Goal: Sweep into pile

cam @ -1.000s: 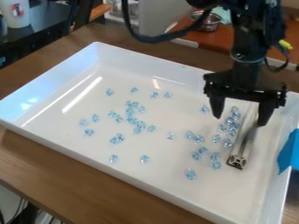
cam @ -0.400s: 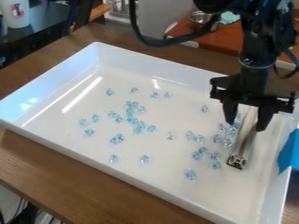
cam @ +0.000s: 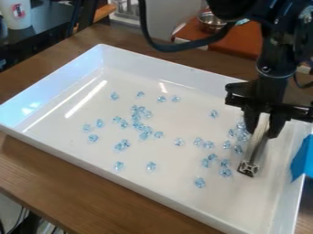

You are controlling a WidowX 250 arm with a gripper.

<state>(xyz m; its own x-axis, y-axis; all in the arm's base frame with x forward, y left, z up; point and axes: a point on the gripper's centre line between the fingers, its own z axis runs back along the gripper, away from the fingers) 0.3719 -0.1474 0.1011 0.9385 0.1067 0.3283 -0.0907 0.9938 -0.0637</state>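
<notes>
Tray [cam: 238,205] plain white; scattered gems [cam: 136,124] clear pale blue; bar [cam: 256,153] silver-grey, darker at its near end. Hand [cam: 261,135] black, cable [cam: 177,46] likewise; desk [cam: 36,164] mid-brown with streaky wood grain, and 1 vivid blue piece [cam: 304,157] at right. Behind: silver bowl [cam: 211,20], orange-brown surface [cam: 245,41], white cup [cam: 17,23] with a red-and-dark mark.

We are losing the upper end of the metal bar [cam: 252,157] behind the tool [cam: 262,133], while the picture's edges are cutting off the white tray's near corner, the robot arm [cam: 272,68] and a blue object [cam: 304,160].
</notes>
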